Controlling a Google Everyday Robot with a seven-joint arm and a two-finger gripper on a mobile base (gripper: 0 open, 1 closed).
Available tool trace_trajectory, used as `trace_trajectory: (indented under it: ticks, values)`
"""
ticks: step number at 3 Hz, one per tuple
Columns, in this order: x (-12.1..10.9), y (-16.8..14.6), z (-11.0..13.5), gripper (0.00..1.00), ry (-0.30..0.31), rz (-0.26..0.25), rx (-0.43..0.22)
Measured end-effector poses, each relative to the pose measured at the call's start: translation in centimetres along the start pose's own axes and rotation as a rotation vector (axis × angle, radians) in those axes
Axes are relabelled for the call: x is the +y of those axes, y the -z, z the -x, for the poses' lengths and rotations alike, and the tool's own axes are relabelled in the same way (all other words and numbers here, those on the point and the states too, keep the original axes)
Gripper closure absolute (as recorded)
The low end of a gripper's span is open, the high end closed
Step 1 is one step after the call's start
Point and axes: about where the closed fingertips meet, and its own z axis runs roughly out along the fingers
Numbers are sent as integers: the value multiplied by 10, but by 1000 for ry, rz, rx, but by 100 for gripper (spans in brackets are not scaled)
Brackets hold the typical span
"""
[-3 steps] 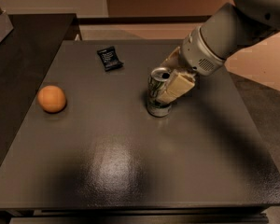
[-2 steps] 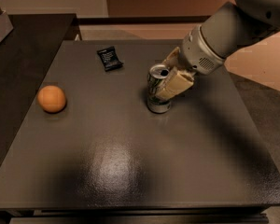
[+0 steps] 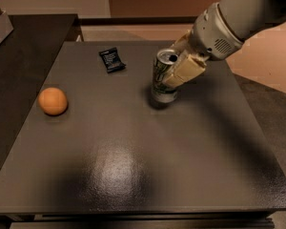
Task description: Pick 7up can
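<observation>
1. gripper [image 3: 174,70] sits over the far middle of the table, its pale fingers [image 3: 185,68] clamped on the upper half of the 7up can [image 3: 159,82], one finger across the near right side and the other behind the can.
2. compared with a second ago, the 7up can appears higher in the view and leans slightly, while the orange [image 3: 52,101] holds the same spot; i judge the can is lifted just off the surface, with its shadow below its base.
3. the arm reaches in from the upper right, raised a little along with the can.
4. the black packet [image 3: 111,60] lies well apart to the left, the orange further left still, both untouched.
5. on the dark table [image 3: 133,175] nothing blocks the way up; the grasp looks secure, so the pick seems nearly done, though the tilt hints at a slip risk.
</observation>
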Motion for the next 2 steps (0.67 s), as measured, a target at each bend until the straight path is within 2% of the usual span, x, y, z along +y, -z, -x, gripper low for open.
trace_trajectory:
  ticks: [1, 2]
  values:
    - [-15, 50, 28, 100, 50, -43, -2]
    - [-15, 50, 28, 100, 50, -43, -2]
